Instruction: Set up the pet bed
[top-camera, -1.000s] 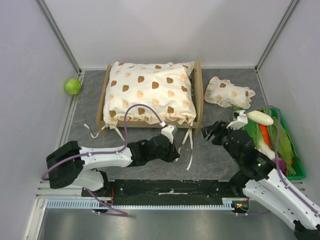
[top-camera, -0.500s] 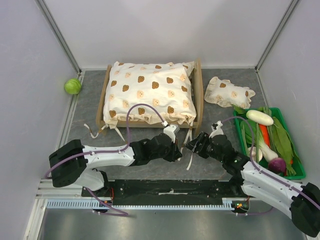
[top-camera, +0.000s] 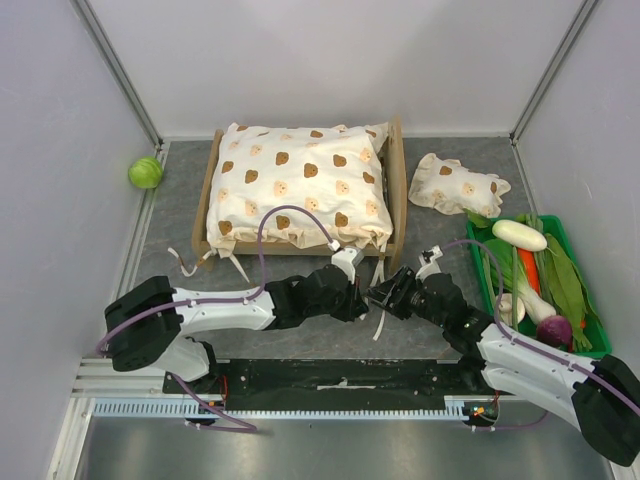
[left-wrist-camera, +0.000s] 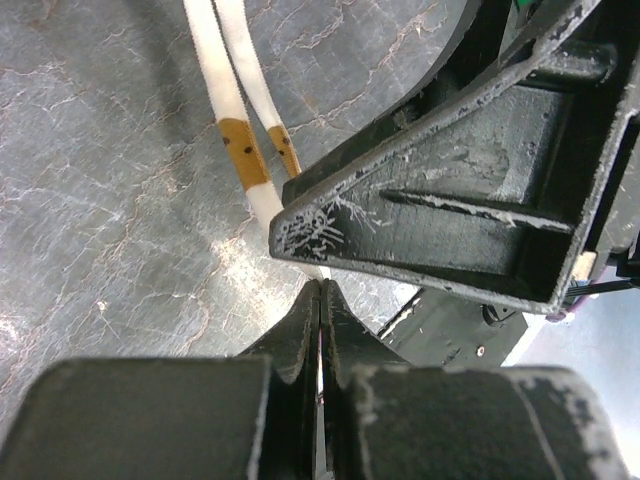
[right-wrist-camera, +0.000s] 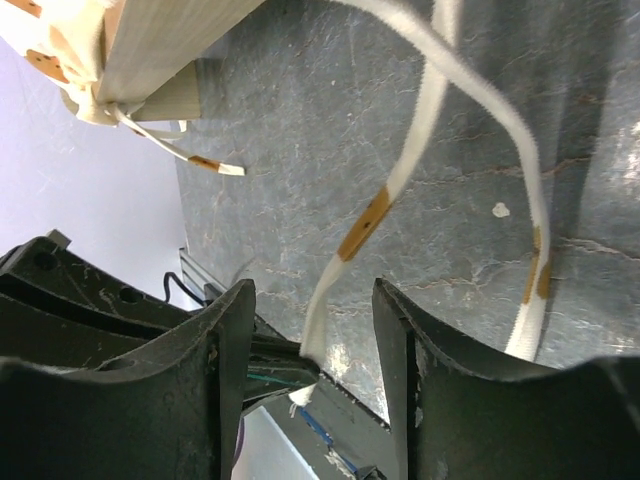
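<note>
- Left arm lies low, stretched rightward over the grey surface. The left tool is pressed together, pinching a cream fabric tie strap with brown patches.
- Right arm reaches leftward to meet it. The right tool is spread, with the strap running between its fingers.
- The light-wood pet bed sits just behind both tools, with a cream bear-print cushion on it.

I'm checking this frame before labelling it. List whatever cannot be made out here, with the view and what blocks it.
Pet bed base: top view, covered by the cushion.
Tie beyond the shut left end effector: left wrist view, hidden between its fingers and behind the right end effector.
Where that tie joins the cushion: right wrist view, cut by the top edge.
</note>
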